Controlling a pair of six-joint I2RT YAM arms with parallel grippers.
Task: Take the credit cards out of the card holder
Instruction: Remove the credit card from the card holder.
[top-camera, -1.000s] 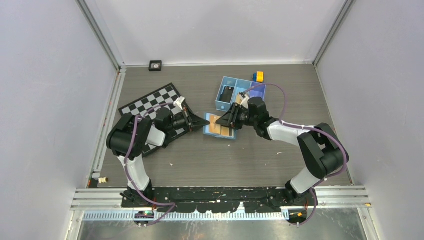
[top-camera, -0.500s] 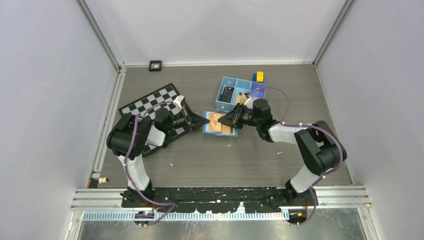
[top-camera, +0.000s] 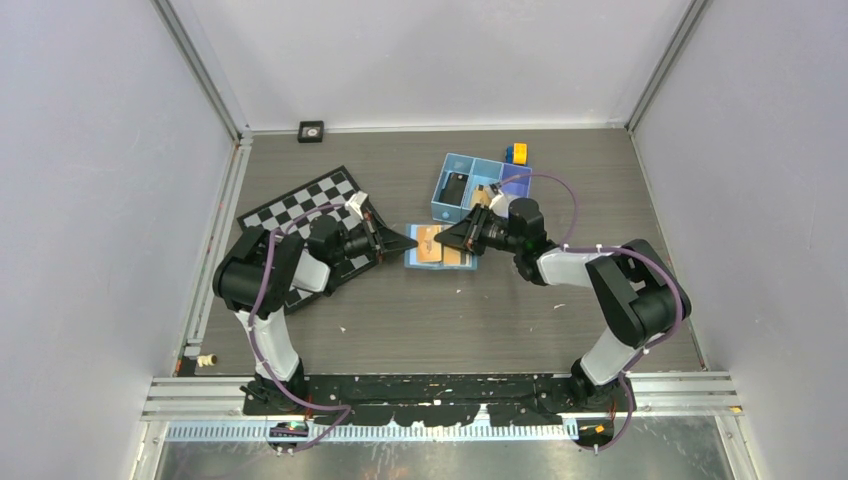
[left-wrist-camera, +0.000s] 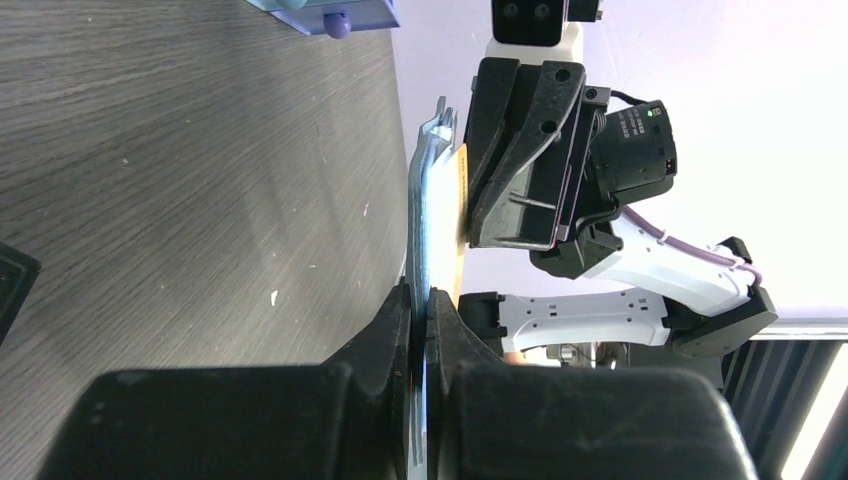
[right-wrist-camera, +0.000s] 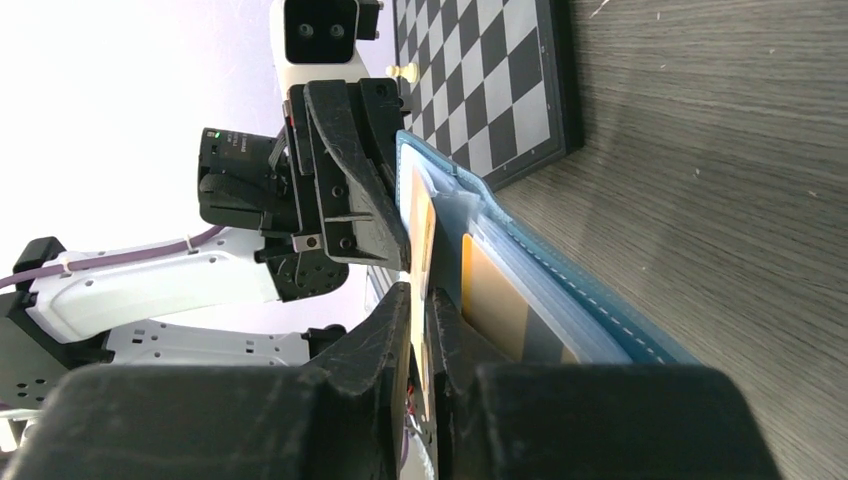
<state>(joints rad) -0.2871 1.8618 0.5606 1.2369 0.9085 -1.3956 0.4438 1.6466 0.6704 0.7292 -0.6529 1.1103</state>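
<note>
Since a second ago right tool (top-camera: 447, 239) rose slightly at the card holder (top-camera: 440, 256), just front of the blue tray (top-camera: 446, 163), now pinching the orange-tan card (right-wrist-camera: 421, 215), left tool (top-camera: 408, 240) clamped on holder edge; card still pocketed, pull-out looks next.

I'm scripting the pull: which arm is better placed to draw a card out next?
Right, probably. The right fingers are shut on the orange card in the pocket, while the left fingers clamp the card holder edge, bracing it.
</note>
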